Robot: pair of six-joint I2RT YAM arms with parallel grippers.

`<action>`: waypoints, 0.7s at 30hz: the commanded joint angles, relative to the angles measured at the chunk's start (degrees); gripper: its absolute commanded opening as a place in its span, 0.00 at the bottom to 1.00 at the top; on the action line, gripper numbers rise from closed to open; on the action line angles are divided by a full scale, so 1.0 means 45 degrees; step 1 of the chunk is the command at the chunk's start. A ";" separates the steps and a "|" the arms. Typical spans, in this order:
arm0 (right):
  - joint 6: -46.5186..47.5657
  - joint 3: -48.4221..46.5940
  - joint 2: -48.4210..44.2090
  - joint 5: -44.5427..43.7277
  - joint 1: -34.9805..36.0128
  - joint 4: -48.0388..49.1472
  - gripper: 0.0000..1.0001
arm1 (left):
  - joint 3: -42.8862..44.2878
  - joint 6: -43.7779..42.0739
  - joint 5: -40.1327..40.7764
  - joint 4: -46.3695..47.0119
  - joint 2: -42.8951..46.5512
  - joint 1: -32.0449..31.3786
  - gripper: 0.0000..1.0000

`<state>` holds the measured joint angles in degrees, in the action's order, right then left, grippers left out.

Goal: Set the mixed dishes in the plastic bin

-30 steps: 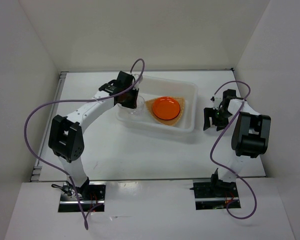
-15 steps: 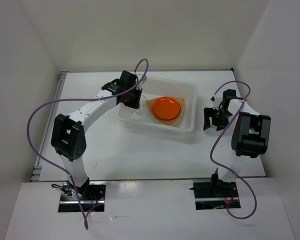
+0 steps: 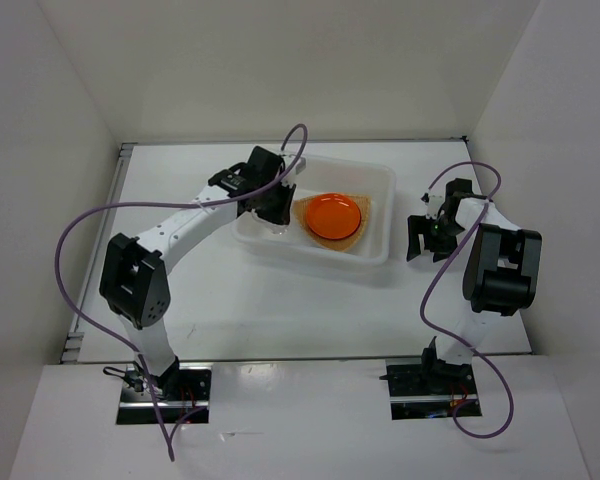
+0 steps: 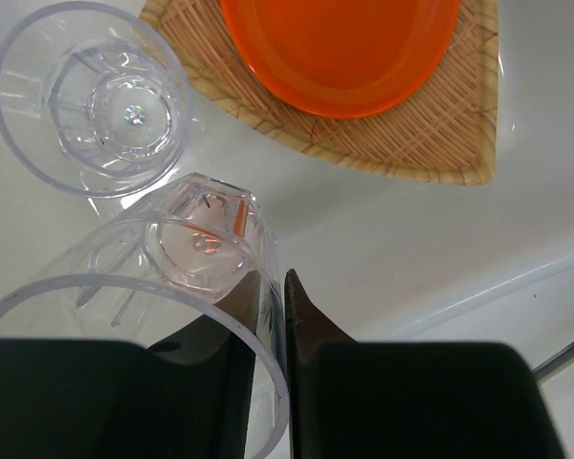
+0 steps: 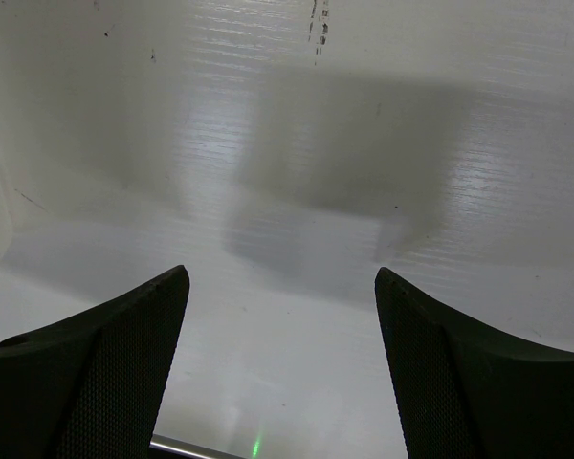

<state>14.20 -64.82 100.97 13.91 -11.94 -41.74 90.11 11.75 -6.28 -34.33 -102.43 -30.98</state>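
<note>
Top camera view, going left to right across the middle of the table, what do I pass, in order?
left gripper pinching a clear cup → orange plate → right wall of the plastic bin → right gripper, open over bare table. The woven plate lies under the orange one, so it is left out.

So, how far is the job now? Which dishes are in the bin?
Done: woven plate, orange plate on it, and one clear cup sit in the bin. In hand: the left tool pinches the second cup above the bin. Left: releasing it. No black plate is visible.
</note>
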 commanded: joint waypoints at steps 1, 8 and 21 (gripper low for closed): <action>-0.0030 -0.0303 0.0043 -0.0084 -0.0080 0.0017 0.83 | 0.0113 -0.0404 0.0086 -0.0027 0.0165 0.0010 0.02; -0.0030 -0.0303 0.0043 -0.0084 -0.0080 0.0017 0.83 | 0.0523 -0.0150 0.0869 -0.0595 -0.1141 0.0010 0.03; -0.0030 -0.0303 0.0043 -0.0201 -0.0080 0.0017 0.83 | 0.0895 -0.0033 0.1650 -0.0712 -0.2314 0.0010 0.06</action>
<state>14.20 -64.82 100.97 13.67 -11.94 -41.74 90.98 12.03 -0.05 -38.09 -111.72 -31.00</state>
